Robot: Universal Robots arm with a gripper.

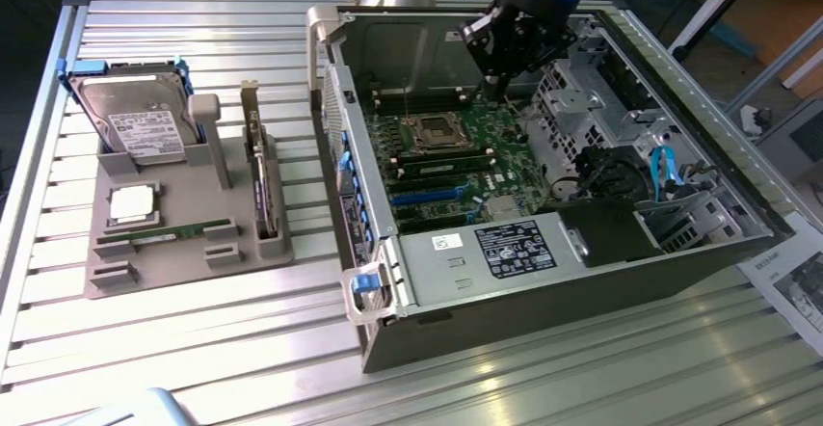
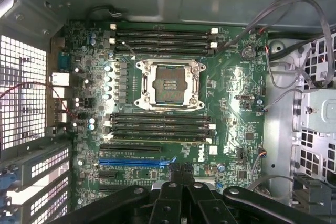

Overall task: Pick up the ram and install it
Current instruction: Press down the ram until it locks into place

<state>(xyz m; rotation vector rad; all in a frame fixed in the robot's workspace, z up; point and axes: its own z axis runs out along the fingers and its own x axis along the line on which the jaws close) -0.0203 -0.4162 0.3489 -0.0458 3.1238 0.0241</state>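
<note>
Slatted metal surface [image 1: 231, 349] fills the exterior view's foreground; at nine o'clock a grey holder [image 1: 193, 243] carries the ram [image 1: 165, 232], lying flat in its front slot. At three o'clock stands the open computer case [image 1: 541, 252], the claw [image 1: 495, 81] above its green board [image 1: 450, 171].

Wrist view: claw [image 2: 181, 174] clenched, empty, at six o'clock over the board [image 2: 157, 103].

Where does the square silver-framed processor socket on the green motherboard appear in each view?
Exterior view: the processor socket lies mid-board inside the open dark computer case.
Wrist view: the processor socket sits between two banks of black memory slots.
Shared landmark: the long blue expansion slot beyond one bank.
</note>
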